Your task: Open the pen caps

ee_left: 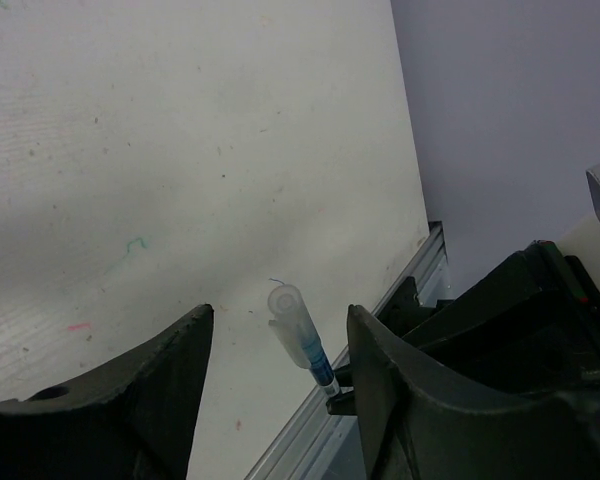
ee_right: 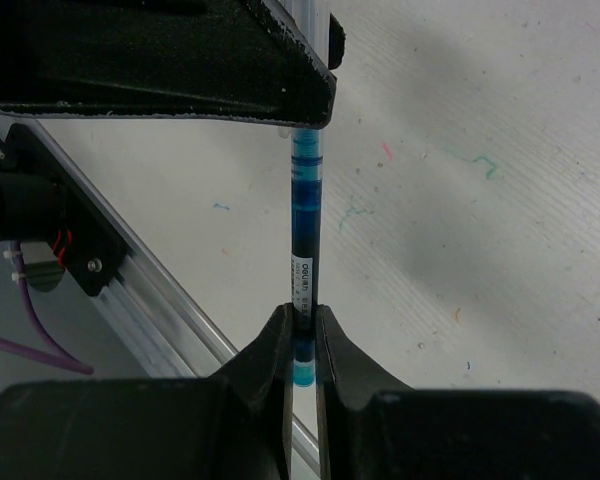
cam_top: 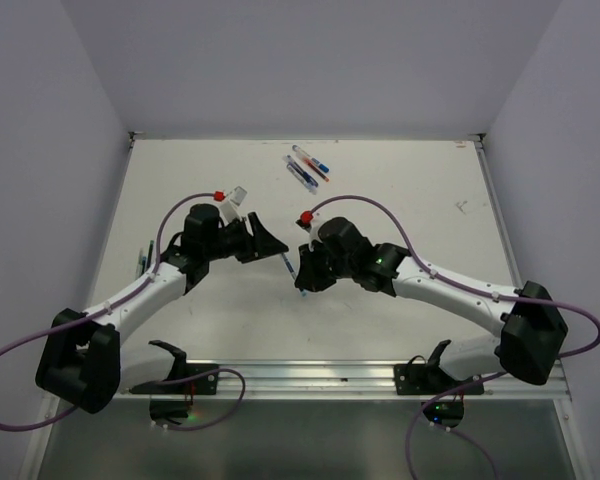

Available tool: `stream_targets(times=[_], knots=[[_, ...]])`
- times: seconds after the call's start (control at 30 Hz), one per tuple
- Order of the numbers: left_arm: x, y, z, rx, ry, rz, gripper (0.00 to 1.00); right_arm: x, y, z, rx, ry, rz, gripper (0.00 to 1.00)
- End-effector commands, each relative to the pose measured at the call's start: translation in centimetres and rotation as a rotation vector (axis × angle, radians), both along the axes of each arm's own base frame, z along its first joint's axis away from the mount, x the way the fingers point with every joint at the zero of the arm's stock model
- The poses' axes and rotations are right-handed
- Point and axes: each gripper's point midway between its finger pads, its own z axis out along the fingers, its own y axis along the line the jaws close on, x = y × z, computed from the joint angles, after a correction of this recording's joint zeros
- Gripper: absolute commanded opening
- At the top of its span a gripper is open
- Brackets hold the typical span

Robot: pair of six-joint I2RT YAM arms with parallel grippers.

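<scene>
**Matt table, glossy pen**

The white table [ee_left: 180, 150] looks matt, finely ribbed and ink-flecked. The pen [ee_right: 305, 230] is glossy translucent plastic, tinted blue. The left gripper [ee_left: 280, 330] and right gripper [ee_right: 303, 345] are matt black plastic. The rail [ee_right: 180, 325] is dull silvery metal.

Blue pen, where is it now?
Top view: the blue pen is over the table's middle, pinched in the right gripper, its other end inside the open left gripper.

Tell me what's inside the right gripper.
A blue pen, pinched near its end by the right gripper. In the right wrist view its far end is covered by the left gripper.
</scene>
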Motion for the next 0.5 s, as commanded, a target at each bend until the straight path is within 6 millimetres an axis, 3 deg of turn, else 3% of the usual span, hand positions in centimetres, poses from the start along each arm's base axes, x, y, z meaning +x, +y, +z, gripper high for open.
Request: stream_targets(times=[0.0,0.17,0.23,0.37,0.43,0.47], knots=[[0.14,-0.64,1.32,-0.049,-0.030,-0.013,0.55,0.40,1.26,1.03,0.051,-0.017,0.004,0.00],[-0.04,-0.80,1.40,-0.056,-0.027,-0.021,0.43,0.44,1.30,0.83,0.053,-0.015,-0.005,0.00],[-0.14,-0.86,1.37,-0.060,-0.025,-0.024,0.35,0.37,1.39,0.79,0.052,-0.014,-0.002,0.00],[-0.23,-0.94,1.31,-0.061,-0.020,-0.030,0.00,0.66,1.48,0.81,0.052,-0.017,-0.011,0.00],[-0.28,-0.93,1.15,-0.059,-0.013,-0.029,0.00,0.81,1.55,0.86,0.051,-0.020,-0.015,0.00],[-0.34,-0.95,1.14,-0.060,-0.011,-0.028,0.00,0.87,1.59,0.82,0.047,-0.020,-0.017,0.17]])
